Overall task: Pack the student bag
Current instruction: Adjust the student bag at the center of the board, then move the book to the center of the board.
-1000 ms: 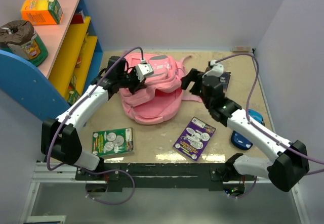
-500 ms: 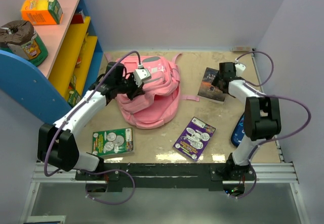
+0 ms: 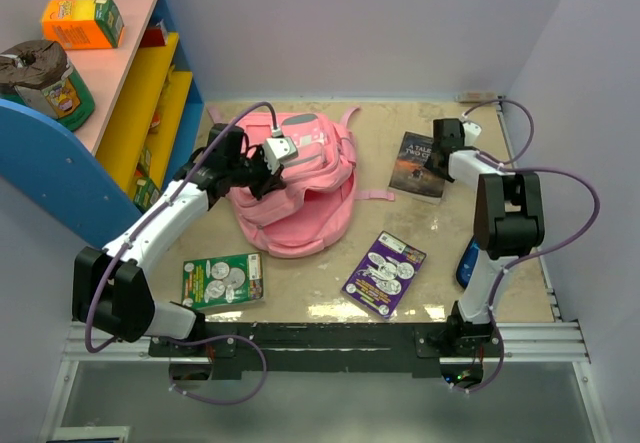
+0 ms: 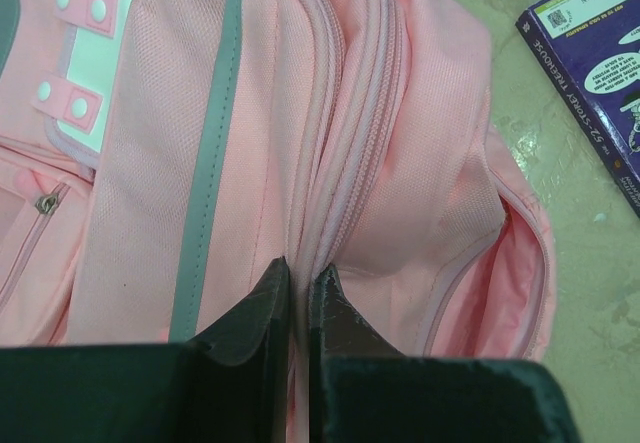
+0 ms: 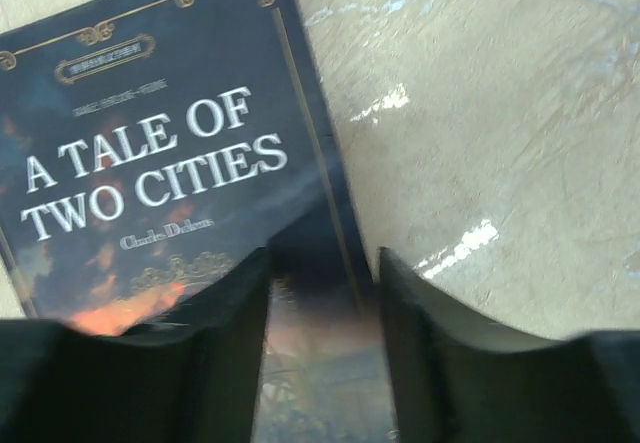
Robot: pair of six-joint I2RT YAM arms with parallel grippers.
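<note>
— Pink fabric first: where does the student bag (image 3: 300, 195) lie?

— On the tabletop (image 3: 440, 248), toward 10 o'clock from its middle, front panel up, with a strap trailing out at 3 o'clock.

— And the left jaws?

— They sit on the bag's 10 o'clock side, at the end of the left arm (image 3: 160, 218). In the left wrist view they are closed to a thin slit. The pink zip seam between the front pocket and the main body runs straight into that slit, so they appear pinched on it. A grey stripe runs up the pocket, and a white patch with pink studs sits at 10 o'clock in that view.

— The right jaws?

— Well apart from the bag, out at its 2 o'clock, over a dark novel (image 3: 420, 153). They stand partly open, one on each side of the book's right edge, clamping nothing. I cannot tell whether the tips touch the cover.

— Any writing?

— The cover reads "A TALE OF TWO CITIES" in white, and smaller below it, "Charles Dickens".

— Further out?

— A purple booklet (image 3: 385, 273) lies at the bag's 5 o'clock; "STOREY" can be made out along its edge. A green booklet (image 3: 222, 280) is at 7 o'clock, its print too small to read. A blue pouch (image 3: 468, 263) is half hidden behind the right arm (image 3: 508, 218).
</note>
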